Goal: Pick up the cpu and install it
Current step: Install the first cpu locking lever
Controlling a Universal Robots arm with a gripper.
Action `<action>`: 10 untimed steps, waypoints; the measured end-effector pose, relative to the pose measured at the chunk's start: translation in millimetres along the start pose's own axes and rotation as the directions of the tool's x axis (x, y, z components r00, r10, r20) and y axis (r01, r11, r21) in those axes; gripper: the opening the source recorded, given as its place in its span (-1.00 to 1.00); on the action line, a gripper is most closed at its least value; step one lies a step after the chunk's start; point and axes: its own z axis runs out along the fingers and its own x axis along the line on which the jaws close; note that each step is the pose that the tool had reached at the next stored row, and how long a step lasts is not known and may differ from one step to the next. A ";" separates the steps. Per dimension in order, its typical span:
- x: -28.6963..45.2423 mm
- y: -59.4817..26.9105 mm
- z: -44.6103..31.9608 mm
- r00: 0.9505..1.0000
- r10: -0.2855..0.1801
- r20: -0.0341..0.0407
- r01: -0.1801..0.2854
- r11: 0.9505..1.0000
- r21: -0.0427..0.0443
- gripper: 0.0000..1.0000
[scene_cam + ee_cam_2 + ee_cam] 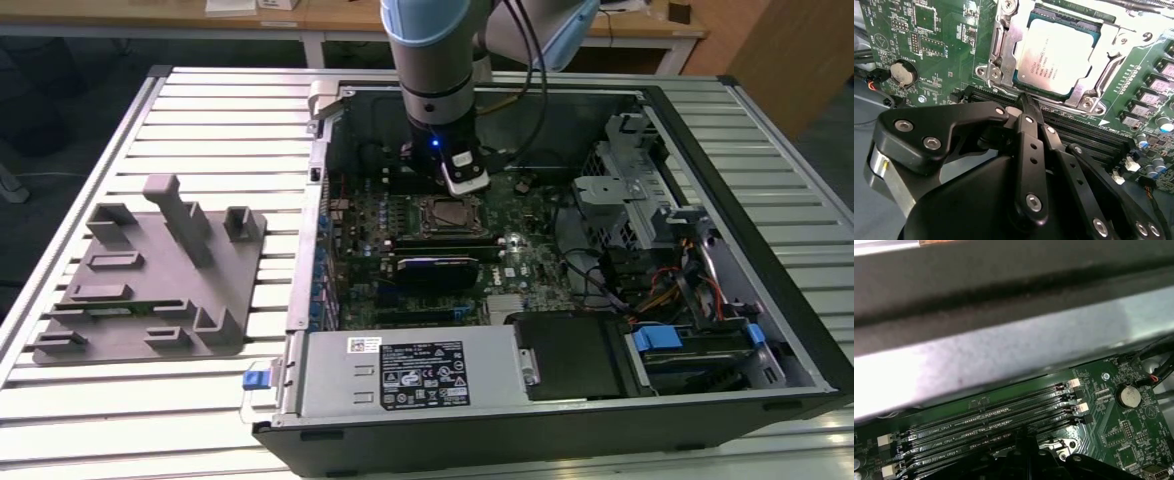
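Observation:
The cpu [1056, 57] lies flat in its socket on the green motherboard, silvery top up, with the metal socket frame [1004, 40] around it. In the exterior view the cpu [447, 212] sits near the middle of the open computer case. My gripper [1026, 102] hangs just off the socket's edge, over the memory slots [1089, 135]. Its black fingers [1029, 150] are shut together and hold nothing. From the exterior view the gripper [438, 185] hangs just behind the socket. In the first wrist view the fingertips [1024, 442] hover over the memory slots [989, 420].
The case walls [747, 200] ring the motherboard. A grey power supply box [400, 375] fills the near side, and a drive cage with cables [667, 290] stands on the exterior view's right. A coin battery [904, 72] lies beside the socket. A grey fixture [154, 275] lies on the slatted table.

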 end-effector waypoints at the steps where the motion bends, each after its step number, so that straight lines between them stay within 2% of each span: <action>1: 0.0 0.0 0.1 1.000 0.000 0.000 0.000 1.000 -0.001 -0.79; 3: 0.0 -0.1 0.2 1.000 0.001 -0.002 -0.001 1.000 -0.007 -0.79; 6: 0.0 -0.1 0.3 1.000 0.004 -0.007 -0.005 1.000 -0.023 -0.79; 10: 0.0 0.0 0.4 1.000 0.005 -0.007 -0.005 1.000 -0.024 -0.79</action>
